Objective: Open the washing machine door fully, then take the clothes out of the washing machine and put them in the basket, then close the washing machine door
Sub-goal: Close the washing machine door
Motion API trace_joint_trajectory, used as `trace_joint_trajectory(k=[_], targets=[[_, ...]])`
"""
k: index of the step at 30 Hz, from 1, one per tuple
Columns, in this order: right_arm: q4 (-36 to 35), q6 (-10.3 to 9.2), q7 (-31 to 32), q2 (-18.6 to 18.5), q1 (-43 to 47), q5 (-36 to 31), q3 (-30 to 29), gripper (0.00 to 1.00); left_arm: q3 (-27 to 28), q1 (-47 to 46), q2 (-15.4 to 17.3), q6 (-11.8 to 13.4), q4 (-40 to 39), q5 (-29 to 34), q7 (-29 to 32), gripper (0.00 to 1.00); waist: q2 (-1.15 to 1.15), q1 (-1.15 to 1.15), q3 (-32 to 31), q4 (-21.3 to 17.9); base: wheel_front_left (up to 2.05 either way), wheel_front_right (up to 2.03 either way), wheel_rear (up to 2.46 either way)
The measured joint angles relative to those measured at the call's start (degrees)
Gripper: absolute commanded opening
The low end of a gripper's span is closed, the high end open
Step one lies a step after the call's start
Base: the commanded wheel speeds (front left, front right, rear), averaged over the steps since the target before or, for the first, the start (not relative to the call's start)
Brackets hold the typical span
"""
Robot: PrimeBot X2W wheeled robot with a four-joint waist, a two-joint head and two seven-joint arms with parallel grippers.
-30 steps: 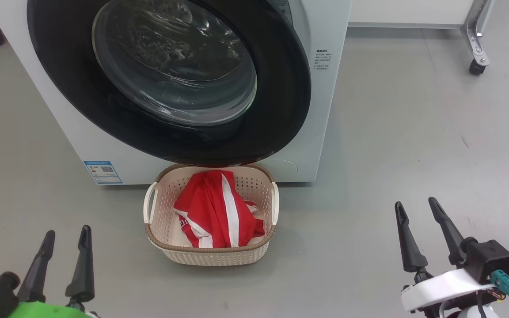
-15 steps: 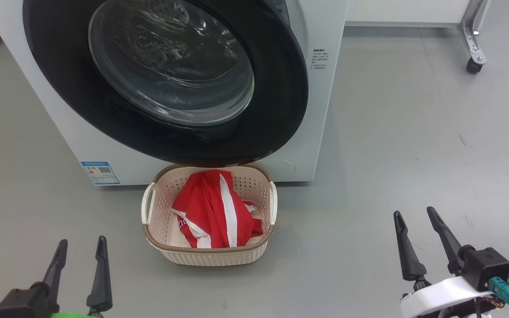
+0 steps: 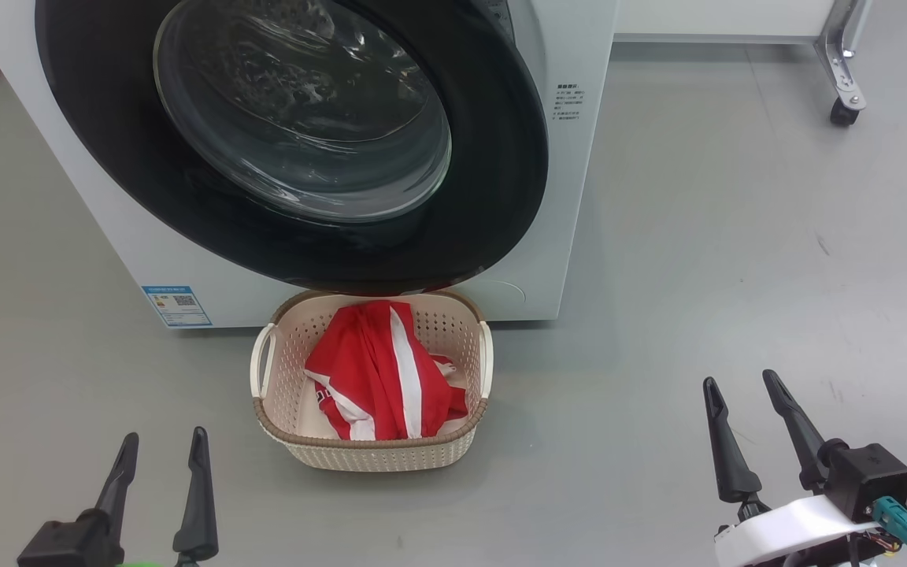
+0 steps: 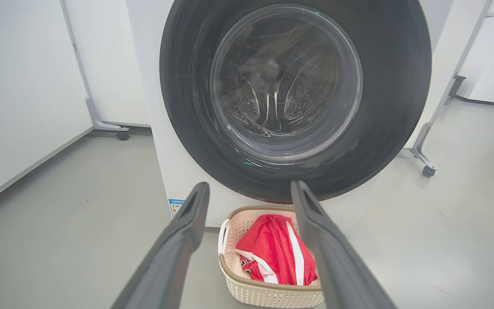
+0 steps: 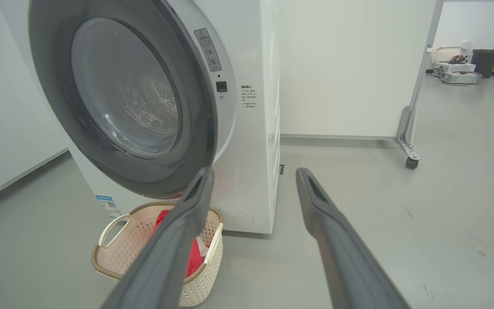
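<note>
At the front of the washing machine (image 3: 571,197), the door (image 3: 501,157) hangs over the back edge of the basket (image 3: 375,445). The right wrist view shows the door's free edge standing a little off the white front, with a small dark latch slot (image 5: 221,86) uncovered beside it. So it looks swung nearly to but not latched. Through the glass window (image 3: 304,110) I can see only bare steel drum, no fabric.

The door is a stiff, hinged piece, probably fairly heavy, and its black rim is glossy and likely slick. A flat push should suit it better than a pinch. The best spot is the rim on the free side, farthest from the hinge, where the least force is needed. The bulging glass is better left alone.

The clothes (image 3: 375,370) lie heaped in the basket, red with a white stripe, soft and light, none of them over the rim. The basket sits on the grey floor (image 3: 697,276) just in front of the machine, close under the door's lowest point. A swing of the door looks likely to pass above it.

The left gripper (image 3: 164,437) is low on the robot's left, fingers spread and holding nothing. The right gripper (image 3: 739,379) is likewise spread and unloaded on the right, well apart from the door and basket. It looks better placed to reach the free edge.
</note>
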Motion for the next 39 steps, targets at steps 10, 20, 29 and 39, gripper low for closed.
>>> trace_joint_trajectory(k=[10, 20, 29, 39], targets=[[-0.5, -0.08, 0.3, 0.0, 0.1, 0.0, 0.0, 1.00, -0.1, 0.0, -0.4, 0.4, 0.4, 1.5, -0.5, 1.00, 0.00, 0.00, 0.4, -0.1, 0.00, 0.00, 0.00], [-1.2, -0.07, 0.8, -0.7, 0.3, 0.0, -0.3, 0.00, -0.9, 0.0, -1.0, 0.7, 0.4, 2.4, -1.0, 1.00, 0.00, 0.00, 1.3, -0.2, 0.00, 0.00, 0.00], [-1.2, 0.01, 1.3, -1.2, 0.3, 0.1, -0.9, 0.00, -1.6, -0.1, -1.2, 0.8, 0.6, 2.5, -1.2, 1.00, 0.00, 0.00, 1.7, 0.3, 0.00, 0.00, 0.00], [-1.0, 1.63, 3.2, -3.8, -5.4, 0.2, -1.1, 0.00, -3.7, -2.2, -1.8, 0.7, -0.4, 3.4, -1.3, 1.00, 0.00, 0.00, 4.0, 2.5, 0.00, 0.00, 0.00]])
